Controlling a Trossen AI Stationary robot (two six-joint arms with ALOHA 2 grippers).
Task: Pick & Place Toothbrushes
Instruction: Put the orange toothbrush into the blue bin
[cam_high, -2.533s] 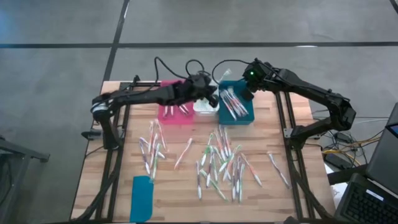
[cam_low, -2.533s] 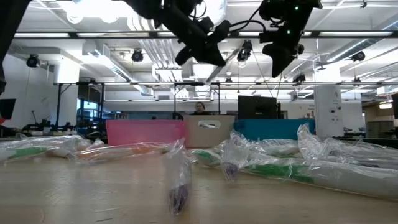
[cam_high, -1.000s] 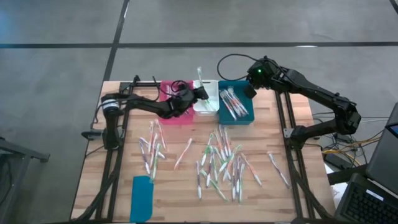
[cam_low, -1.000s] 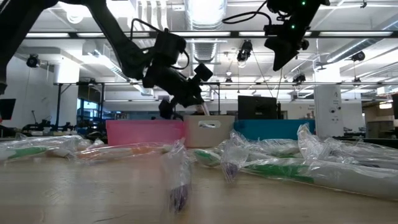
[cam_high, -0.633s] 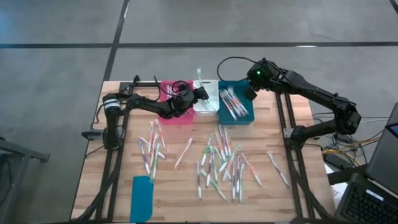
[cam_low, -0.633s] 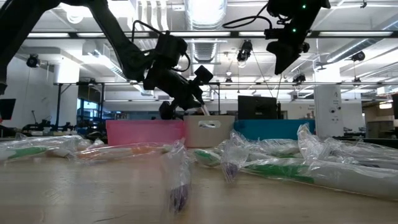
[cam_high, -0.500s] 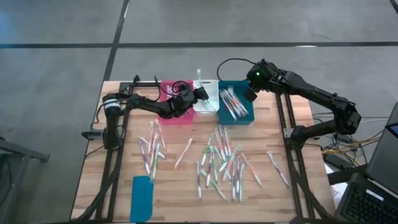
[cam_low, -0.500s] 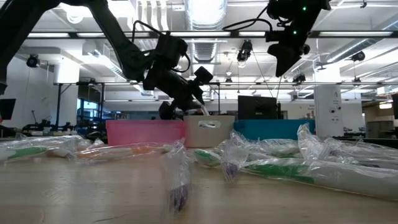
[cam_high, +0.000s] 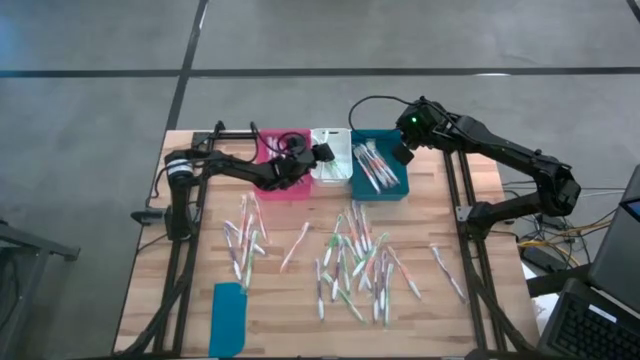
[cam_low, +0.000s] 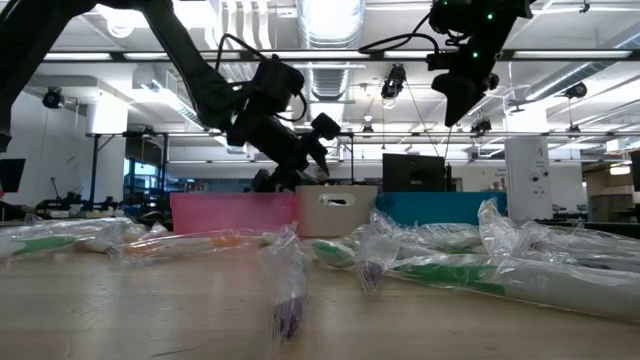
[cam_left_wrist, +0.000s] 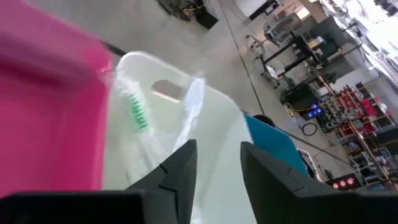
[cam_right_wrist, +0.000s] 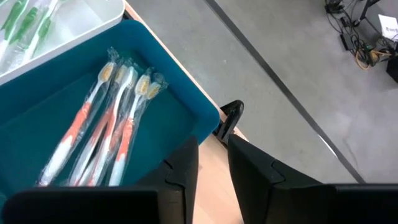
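Many wrapped toothbrushes (cam_high: 350, 265) lie loose on the wooden table, with a smaller group (cam_high: 245, 235) to their left. At the far edge stand a pink bin (cam_high: 270, 190), a white bin (cam_high: 330, 172) and a teal bin (cam_high: 385, 188). My left gripper (cam_high: 322, 153) hovers open and almost level over the white bin's near-left rim. In the left wrist view it (cam_left_wrist: 217, 168) looks into that bin at a green-bristled toothbrush (cam_left_wrist: 138, 112) lying inside. My right gripper (cam_high: 400, 152) hangs above the teal bin's far right corner, slightly open (cam_right_wrist: 213, 165), with nothing between its fingers. Several orange-handled toothbrushes (cam_right_wrist: 106, 130) lie in the teal bin.
A flat teal lid (cam_high: 228, 318) lies at the table's near left. A single stray toothbrush lies toward the right edge. Black frame posts stand along both sides of the table (cam_high: 180, 210). In the low view, wrapped toothbrushes (cam_low: 450, 260) fill the foreground.
My left gripper has let go of the toothbrush it held upright over the white bin. That toothbrush no longer sticks up above the far rim and has dropped into the bin. The gripper has moved down and sideways, tipping a good deal. My right arm has hardly moved.
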